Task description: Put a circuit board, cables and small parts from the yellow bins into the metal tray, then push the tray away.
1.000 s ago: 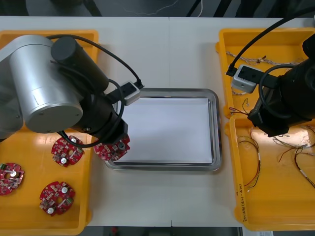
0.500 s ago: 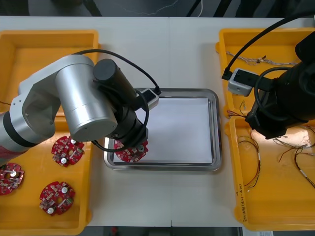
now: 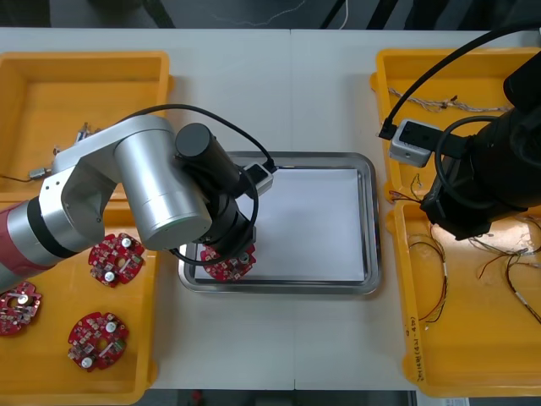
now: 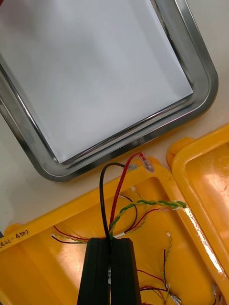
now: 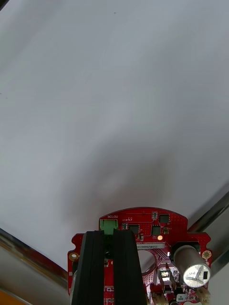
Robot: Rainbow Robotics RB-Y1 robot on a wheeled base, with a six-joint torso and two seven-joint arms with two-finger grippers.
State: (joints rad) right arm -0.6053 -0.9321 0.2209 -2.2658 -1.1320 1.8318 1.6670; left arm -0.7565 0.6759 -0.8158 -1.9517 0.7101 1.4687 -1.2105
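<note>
My left gripper [image 5: 109, 234] is shut on the edge of a round red circuit board [image 5: 151, 229]. It holds the board just over the white floor of the metal tray [image 5: 217, 213], at the near-left corner. In the front view the same board [image 3: 226, 264] peeks out under the left wrist, inside the tray's [image 3: 368, 222] rim. My right gripper [image 4: 109, 245] is shut on thin cables [image 4: 119, 183]: a black strand, a red strand and a green-yellow twisted one. It hangs over the near right yellow bin [image 4: 43, 267]. The right arm [image 3: 482, 178] covers the gap between the two right bins.
Three more circuit boards [image 3: 114, 258] lie in the near left bin [image 3: 144, 372]. The far left bin [image 3: 84, 76] holds small metal parts [image 3: 80, 133]. A twisted cable [image 3: 439, 103] lies in the far right bin [image 3: 385, 63], and loose cables [image 3: 435, 296] lie in the near right bin.
The left arm has carried the circuit board rightward from the bin's edge into the tray's near-left corner. The right arm has barely moved.
</note>
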